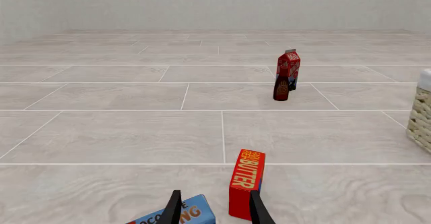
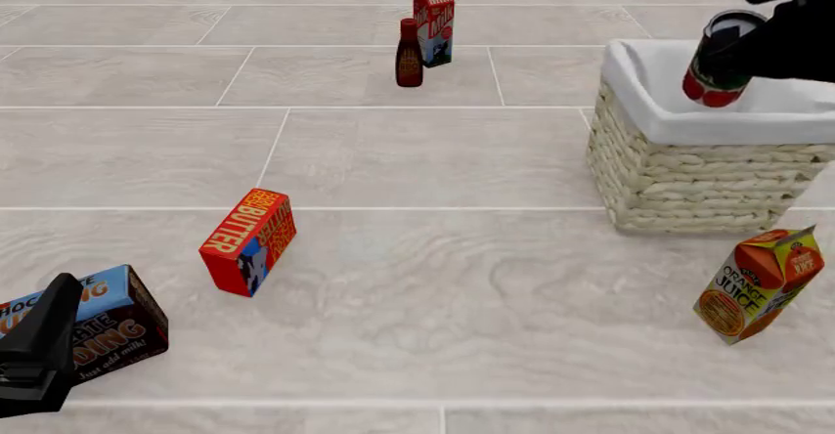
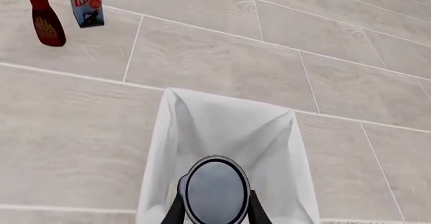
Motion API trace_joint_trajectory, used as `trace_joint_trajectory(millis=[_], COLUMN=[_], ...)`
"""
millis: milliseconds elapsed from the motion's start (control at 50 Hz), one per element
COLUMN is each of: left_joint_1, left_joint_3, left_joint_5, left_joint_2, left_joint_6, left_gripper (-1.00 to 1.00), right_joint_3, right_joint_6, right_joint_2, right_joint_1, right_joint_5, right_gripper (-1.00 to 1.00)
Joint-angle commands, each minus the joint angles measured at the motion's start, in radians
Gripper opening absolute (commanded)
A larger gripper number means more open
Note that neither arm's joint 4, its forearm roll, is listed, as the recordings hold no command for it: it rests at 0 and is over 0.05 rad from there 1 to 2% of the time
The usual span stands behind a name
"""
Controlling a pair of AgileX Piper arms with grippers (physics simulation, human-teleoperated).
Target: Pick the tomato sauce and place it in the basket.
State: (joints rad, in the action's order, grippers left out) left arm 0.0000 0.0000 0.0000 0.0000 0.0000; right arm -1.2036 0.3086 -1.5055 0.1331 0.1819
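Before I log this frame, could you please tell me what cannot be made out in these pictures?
- Basket floor: hidden by its own wall in the front view, by the tomato sauce in the right wrist view.
- Right tool: partly cut off by the front view's edge.
- Chocolate carton: lettering partly hidden by the left tool.
- Dark bottle: label too small to read.

The can (image 3: 215,189) is showing a smooth grey metal top, the basket (image 2: 679,175) rough woven wicker with white cloth.

A pale grey, wood-grained bench surface (image 2: 431,287) laid out in large rectangular tiles with thin white seams runs back to a plain, off-white wall (image 1: 215,4). The light is soft and even, leaving faint shadows.
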Motion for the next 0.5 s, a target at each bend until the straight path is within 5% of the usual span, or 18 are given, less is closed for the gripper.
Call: trace_joint_trajectory(millis=[20,500], left_joint_1=[0.000,0.000], left_joint_3=[0.000,0.000], left_joint_5=[0.000,0.000], left_joint_2=[0.000,0.000], left_joint_6=[0.000,0.000], left_gripper=[1.00,1.00], right_joint_3=[0.006,0.007], right_joint_6=[-0.013,-0.012], right_joint_2=[-0.009,-0.035], right_joint_1=[0.004,0.013], right_joint_5=[-0.017,-0.029], right_gripper=[-1.00,-1.00])
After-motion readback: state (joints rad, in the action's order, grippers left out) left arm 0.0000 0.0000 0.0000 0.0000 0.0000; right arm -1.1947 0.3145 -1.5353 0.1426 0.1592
